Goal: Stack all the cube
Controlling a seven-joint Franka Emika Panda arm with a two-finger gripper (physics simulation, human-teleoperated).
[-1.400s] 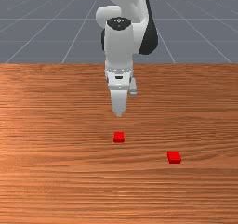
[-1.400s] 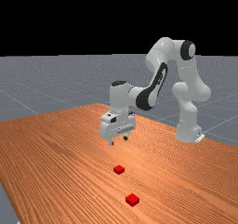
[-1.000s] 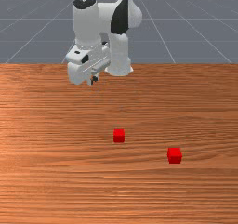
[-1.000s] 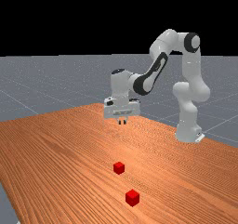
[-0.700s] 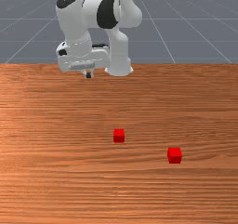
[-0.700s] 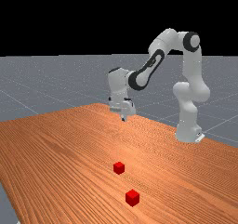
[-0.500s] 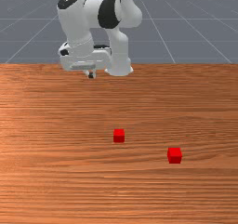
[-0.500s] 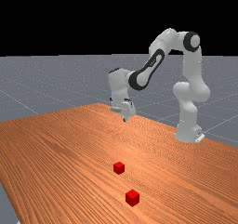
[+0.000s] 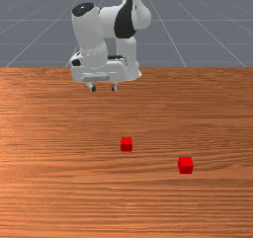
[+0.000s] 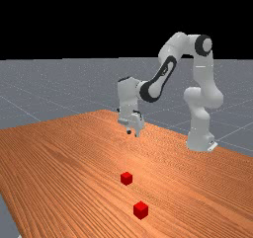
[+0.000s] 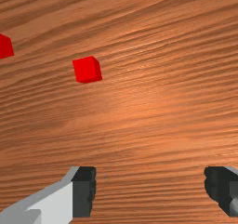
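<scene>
White two-finger gripper (image 9: 104, 88) had lowered, jaws spread open. Front view: even-sided red cube (image 9: 126, 144) faced six o'clock; matching red cube (image 9: 186, 165), at its four o'clock, faced likewise.

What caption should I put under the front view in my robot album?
An open gripper above a wooden table, with two red cubes set apart, not yet stacked.

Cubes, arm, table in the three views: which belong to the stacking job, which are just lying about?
Job:
- red cube, nearer the arm, unstacked
- second red cube, toward the front view's right, apart from the first
- gripper, open, above the table

Just there:
- wooden table, under both cubes; nothing to stack
</scene>
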